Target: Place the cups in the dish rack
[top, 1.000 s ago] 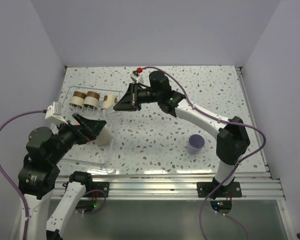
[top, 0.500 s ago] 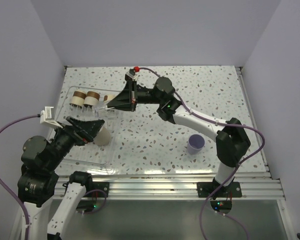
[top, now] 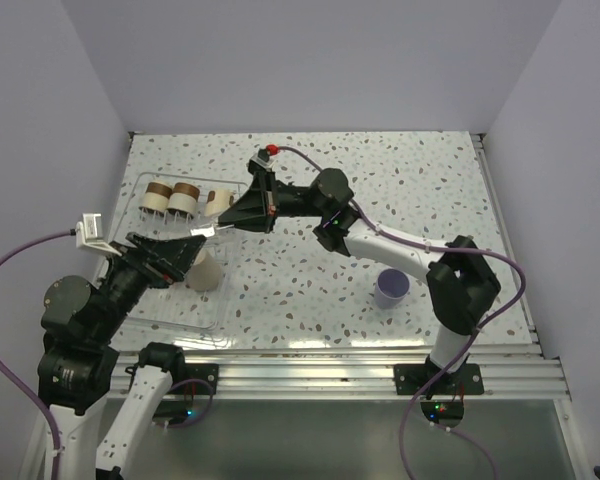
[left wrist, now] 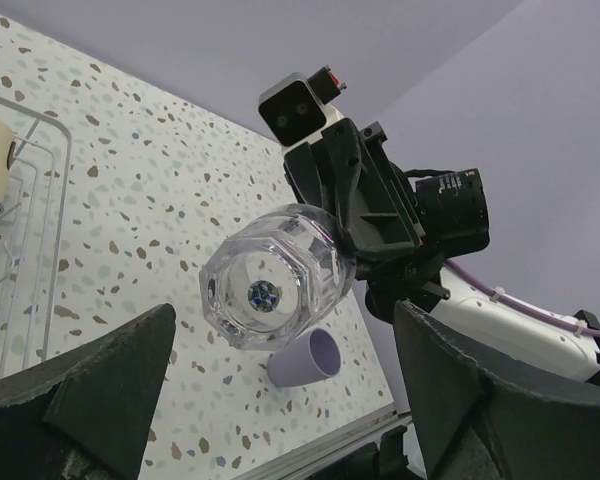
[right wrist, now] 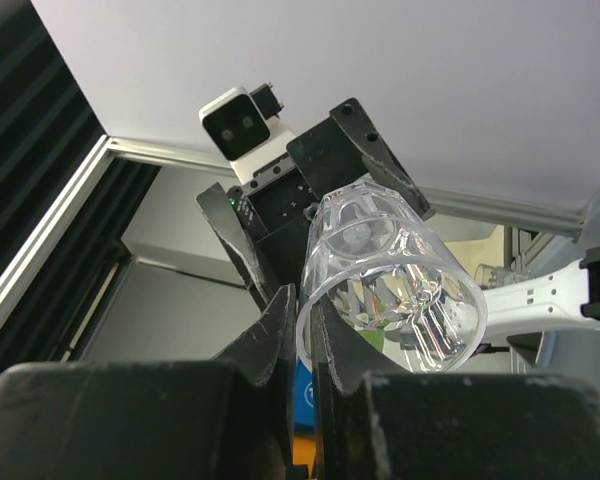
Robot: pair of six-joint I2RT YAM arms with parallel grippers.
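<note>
Two grippers meet in what looks like a handover: right gripper (right wrist: 302, 310) pinches clear cup (left wrist: 275, 290) by rim; left gripper (top: 188, 247) spread wide at its base. Next: left must clamp, right let go, then cup to rack (top: 180, 312).

Clear cup (left wrist: 275, 290) midair, horiz.; 3 banded cups (top: 185, 197) in rack (top: 180, 306); lavender cup (top: 391, 288) outside.
</note>
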